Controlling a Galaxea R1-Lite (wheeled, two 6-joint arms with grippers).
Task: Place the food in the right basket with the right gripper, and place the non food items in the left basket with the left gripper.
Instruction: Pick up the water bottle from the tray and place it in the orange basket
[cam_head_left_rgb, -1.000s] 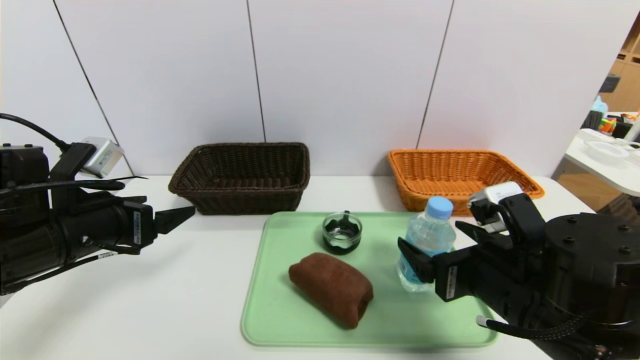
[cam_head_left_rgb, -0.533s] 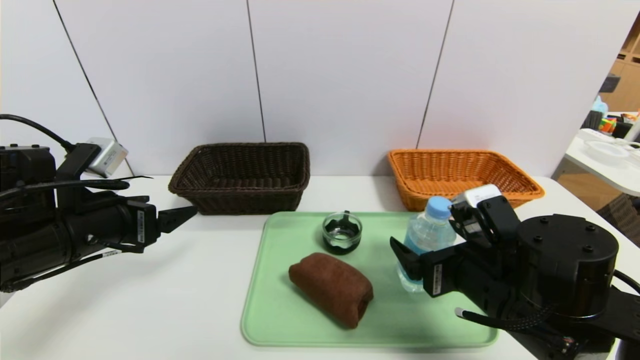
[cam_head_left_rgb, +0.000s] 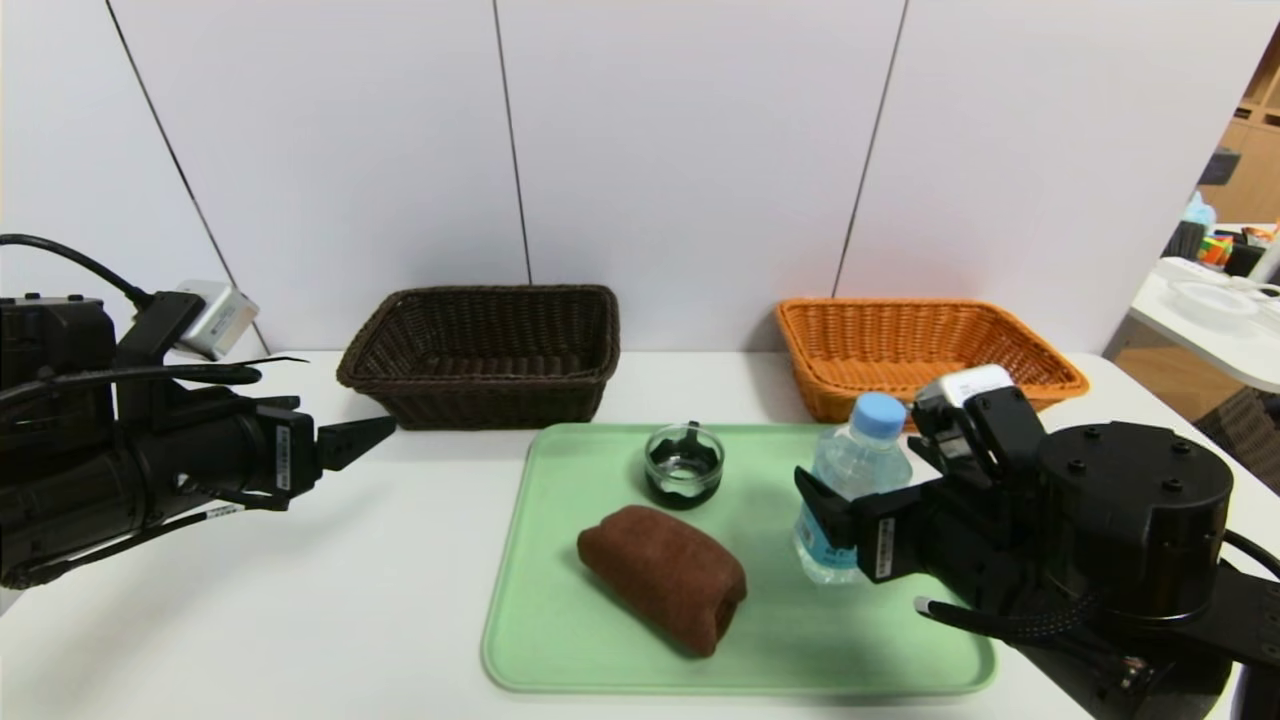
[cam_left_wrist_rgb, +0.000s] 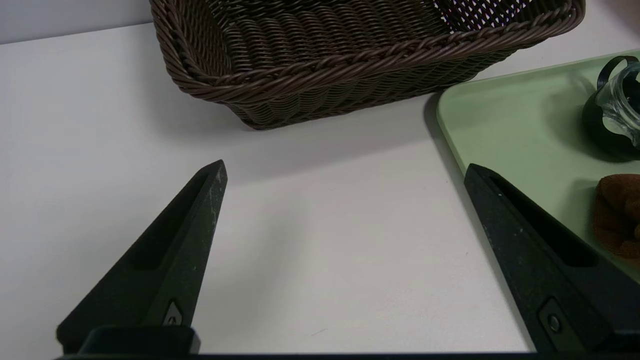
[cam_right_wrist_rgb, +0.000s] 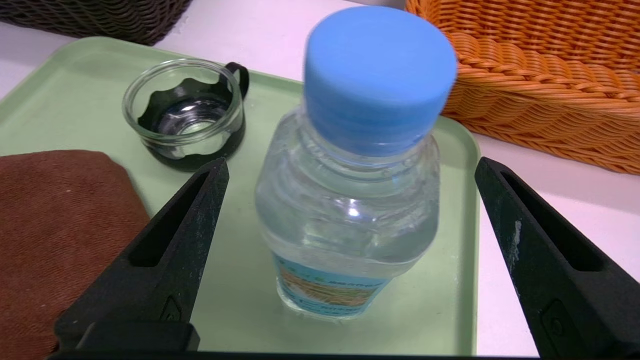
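We are holding our right gripper (cam_right_wrist_rgb: 352, 165) at the bottle (cam_right_wrist_rgb: 350, 200), its jaws standing wide apart, one to either side, and nothing is being gripped. The bottle, clear with a blue cap (cam_right_wrist_rgb: 377, 75) and a blue label (cam_right_wrist_rgb: 325, 287), is standing upright on the green tray (cam_head_left_rgb: 560, 640), towards three o'clock of the tray's middle.

At about twelve o'clock on that same tray, slightly to the eleven o'clock side, the small glass cup (cam_head_left_rgb: 684, 465) is sitting in its black holder (cam_right_wrist_rgb: 235, 140), with the handle (cam_right_wrist_rgb: 240, 75) showing at the rim. Between the tray's middle and its seven o'clock side, the brown rolled cloth (cam_head_left_rgb: 662, 578) is lying at a slant, near the cup and apart from the bottle.

Beyond the tray, the dark brown basket (cam_head_left_rgb: 490, 405) is resting on the white table (cam_head_left_rgb: 300, 620) at eleven o'clock, and the orange basket (cam_head_left_rgb: 825, 395) is resting there at one o'clock, behind the bottle as we are looking from the head.

We are keeping our left gripper (cam_left_wrist_rgb: 345, 165) above the bare white table at nine o'clock from the tray, on the near side of the dark basket; its jaws are standing wide apart too, with nothing between them.
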